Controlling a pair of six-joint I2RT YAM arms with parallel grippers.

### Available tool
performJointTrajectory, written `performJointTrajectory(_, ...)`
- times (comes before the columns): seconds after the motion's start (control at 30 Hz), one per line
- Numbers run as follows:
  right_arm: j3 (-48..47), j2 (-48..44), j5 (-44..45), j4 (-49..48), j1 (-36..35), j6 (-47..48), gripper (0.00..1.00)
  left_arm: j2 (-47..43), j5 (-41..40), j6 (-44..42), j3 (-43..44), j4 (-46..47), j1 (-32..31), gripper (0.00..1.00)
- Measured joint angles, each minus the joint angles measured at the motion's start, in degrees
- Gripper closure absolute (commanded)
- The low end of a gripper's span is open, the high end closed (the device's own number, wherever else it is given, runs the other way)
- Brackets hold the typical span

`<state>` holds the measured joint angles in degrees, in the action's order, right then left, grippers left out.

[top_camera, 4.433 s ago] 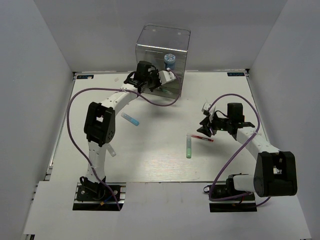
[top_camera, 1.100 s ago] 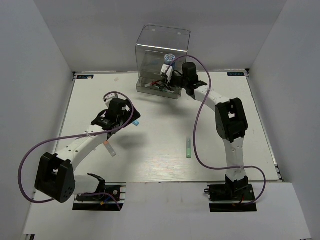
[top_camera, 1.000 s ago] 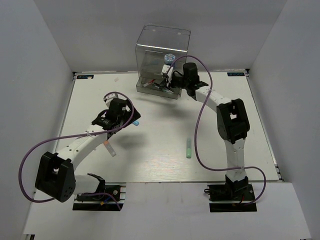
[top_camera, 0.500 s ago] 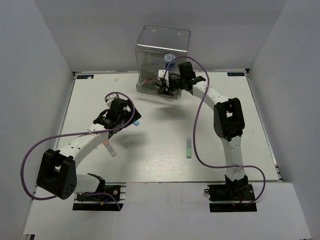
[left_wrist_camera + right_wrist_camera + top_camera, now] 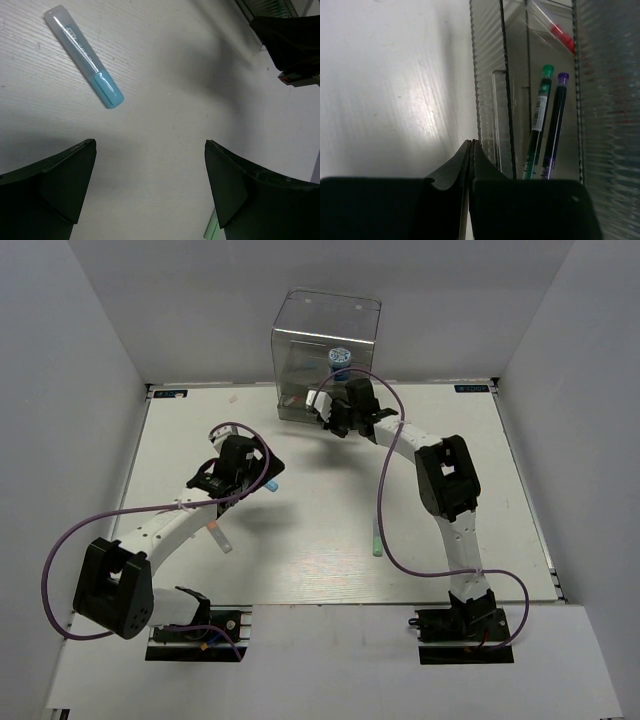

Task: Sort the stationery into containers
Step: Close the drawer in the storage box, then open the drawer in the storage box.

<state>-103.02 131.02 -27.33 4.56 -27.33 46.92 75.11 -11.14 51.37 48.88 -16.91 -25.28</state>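
The clear container stands at the table's far edge, with a round blue-white pot inside it. My right gripper is shut and holds nothing, its tips against the ribbed front of the drawer unit. In that drawer lie a green-capped pen and a purple-capped pen. My left gripper hangs open well above the table. A white marker with a blue cap lies ahead of the jaws, not between them. A green marker lies mid-table.
An orange-capped white marker lies beside the left forearm. The right arm's purple cable loops over the green marker. A red item sits deeper in the drawer unit. White walls close in the table on three sides.
My right gripper slid left along the container's front and shut fully. The left arm moved left away from the container and opened its gripper. The red pen seen earlier beside the green marker is gone from the table.
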Motion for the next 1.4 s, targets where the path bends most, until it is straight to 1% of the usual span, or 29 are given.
performJointTrajectory(0.23,0.70,0.00,10.67,-7.23,-0.44,-1.46,1.00,1.49,2.38,2.34,-0.79,7.93,0.00,0.01)
performJointTrajectory(0.37,0.61,0.00,14.86,-8.98,-0.39,-1.60,1.00,5.44,3.69,3.19,-0.68,13.64,0.00,0.01)
performJointTrajectory(0.5,0.50,0.00,16.59,-9.18,-0.52,-1.84,1.00,9.99,4.59,3.91,-0.39,18.97,0.00,0.04)
performJointTrajectory(0.6,0.55,0.00,17.11,-9.22,-0.52,-1.84,1.00,12.76,4.85,5.01,-0.37,24.28,0.13,0.12)
performJointTrajectory(0.63,0.66,-0.04,17.05,-9.29,-0.48,-1.88,1.00,13.73,4.96,5.42,-0.37,26.45,0.22,0.17)
performJointTrajectory(0.67,1.07,-0.20,16.39,-9.51,-0.42,-1.92,1.00,14.80,5.03,5.95,-0.35,28.79,0.26,0.19)
performJointTrajectory(0.7,1.88,-0.59,14.91,-9.90,-0.24,-2.12,0.96,16.20,5.16,6.67,-0.07,30.95,0.33,0.25)
performJointTrajectory(0.73,3.93,-1.75,13.44,-10.01,0.00,-2.38,0.89,17.94,5.31,7.37,0.55,33.11,0.39,0.30)
performJointTrajectory(0.77,7.21,-3.54,11.10,-10.99,0.37,-2.82,0.74,19.93,5.60,8.04,1.29,35.36,0.50,0.35)
performJointTrajectory(0.8,10.73,-5.77,9.14,-10.86,0.66,-3.52,0.66,21.99,5.90,8.76,2.08,37.22,0.61,0.41)
performJointTrajectory(0.83,15.06,-8.81,6.69,-10.78,0.98,-4.11,0.62,24.63,6.19,9.73,3.15,40.26,0.74,0.53)
performJointTrajectory(0.9,21.84,-14.19,3.08,-11.02,1.46,-5.90,0.60,29.59,6.91,11.61,4.57,46.10,0.92,0.61)
performJointTrajectory(0.93,24.57,-16.76,1.51,-11.15,1.73,-6.86,0.62,32.20,7.45,12.55,5.27,48.98,1.14,0.63)
performJointTrajectory(0.97,27.06,-19.28,0.20,-11.78,1.95,-8.11,0.65,35.01,7.89,13.51,6.10,52.00,1.22,0.63)
performJointTrajectory(1.0,29.31,-21.66,-1.01,-12.24,2.14,-9.31,0.73,38.12,8.24,14.56,7.32,54.99,1.27,0.63)
performJointTrajectory(1.03,31.36,-23.98,-2.05,-12.70,2.40,-10.49,0.77,40.50,8.59,15.37,8.33,56.85,1.33,0.63)
performJointTrajectory(1.1,35.15,-27.87,-3.78,-13.92,2.86,-12.70,0.80,45.66,8.87,16.94,11.39,59.78,1.44,0.59)
performJointTrajectory(1.13,36.72,-29.46,-4.42,-14.21,3.13,-13.57,0.80,47.67,8.98,17.55,12.96,60.37,1.46,0.58)
performJointTrajectory(1.17,38.36,-30.93,-5.01,-14.56,3.45,-14.29,0.80,49.53,9.03,18.12,14.67,60.78,1.49,0.54)
performJointTrajectory(1.3,43.76,-34.93,-6.32,-15.10,5.20,-16.00,0.79,54.14,8.85,19.74,20.68,62.18,1.53,0.52)
performJointTrajectory(1.37,45.59,-36.11,-6.67,-15.06,6.05,-16.55,0.79,55.71,8.79,20.17,23.74,62.25,1.53,0.48)
performJointTrajectory(1.4,45.90,-36.33,-6.75,-15.04,6.38,-16.68,0.79,56.35,8.76,20.41,25.27,62.12,1.53,0.48)
